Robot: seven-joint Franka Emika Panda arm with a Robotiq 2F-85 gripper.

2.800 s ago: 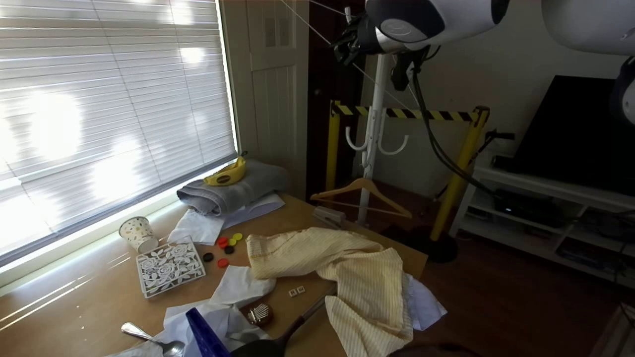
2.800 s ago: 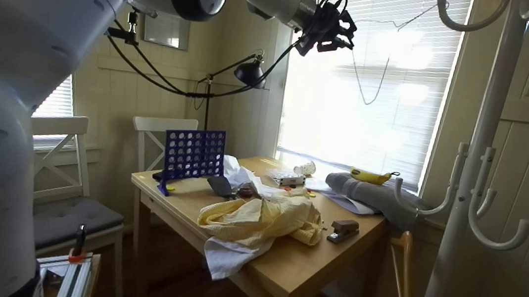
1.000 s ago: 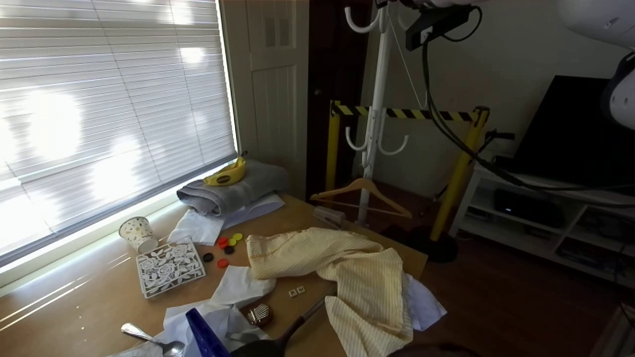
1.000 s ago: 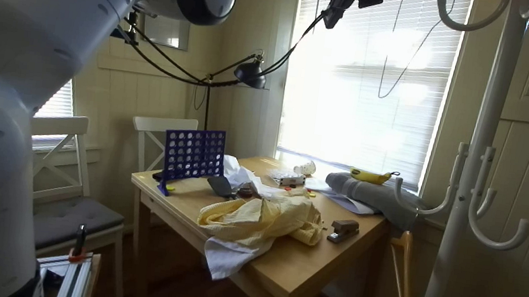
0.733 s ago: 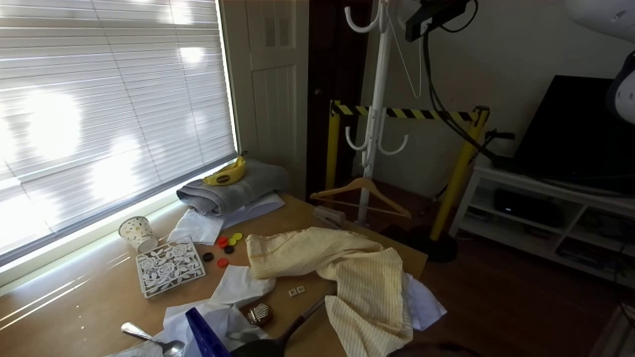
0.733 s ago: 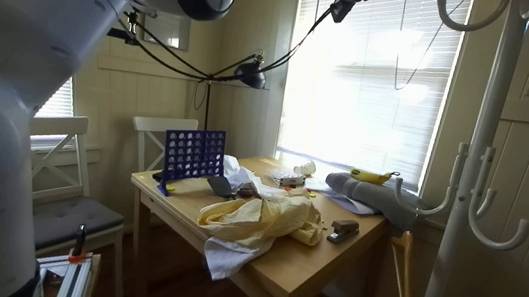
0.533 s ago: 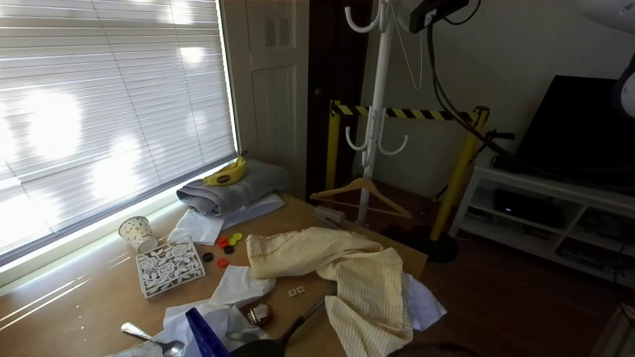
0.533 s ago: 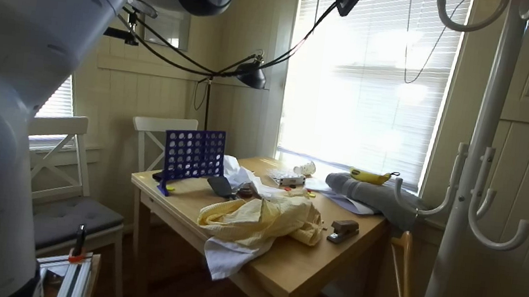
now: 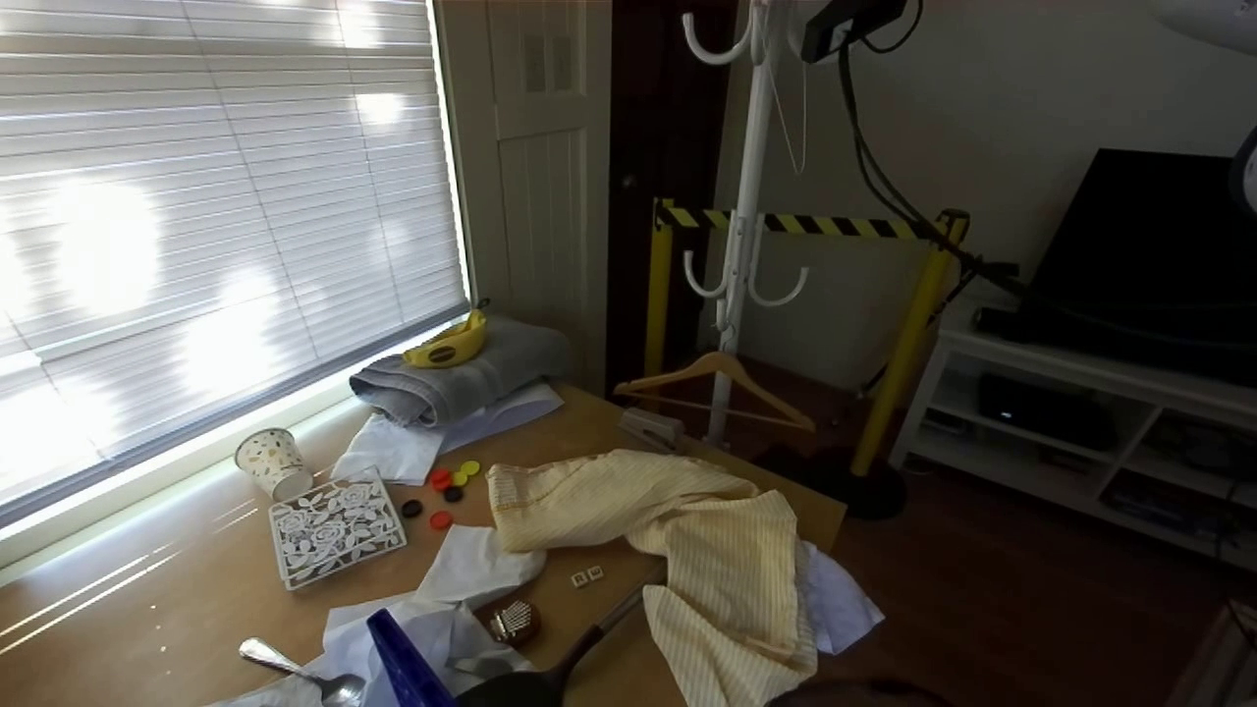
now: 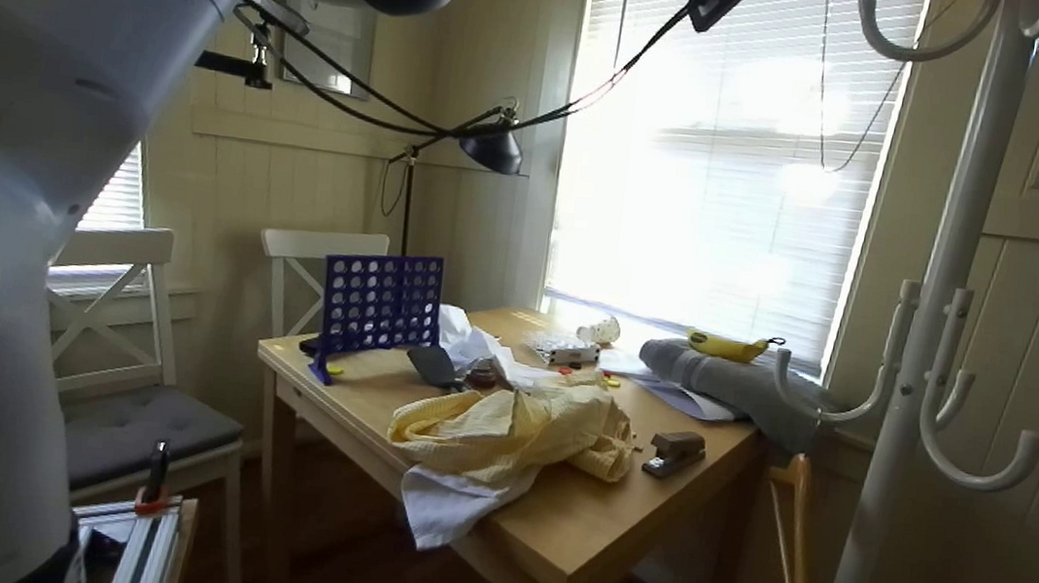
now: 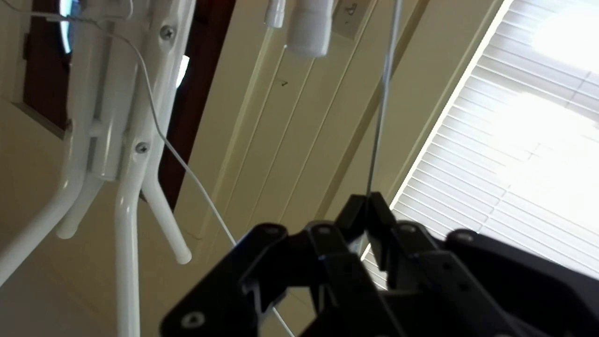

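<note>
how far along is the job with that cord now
Looks done: the gripper is shut on the thin cord in the wrist view. In hand: that cord, with the white coat rack in the same view. Left, probably: placing it and letting go, since it is pinched and a loop hangs slack in both exterior views. Whether the rack already supports it, I can't tell.

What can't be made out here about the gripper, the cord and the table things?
Outside look at the gripper: beyond the top edge in both exterior views.
Where the cord it pinches leads: cut off by the wrist view's top edge.
Handle end of the dark utensil: hidden by the yellow cloth in an exterior view.
Marks on the pale tiles: too small to read surely in an exterior view.
</note>
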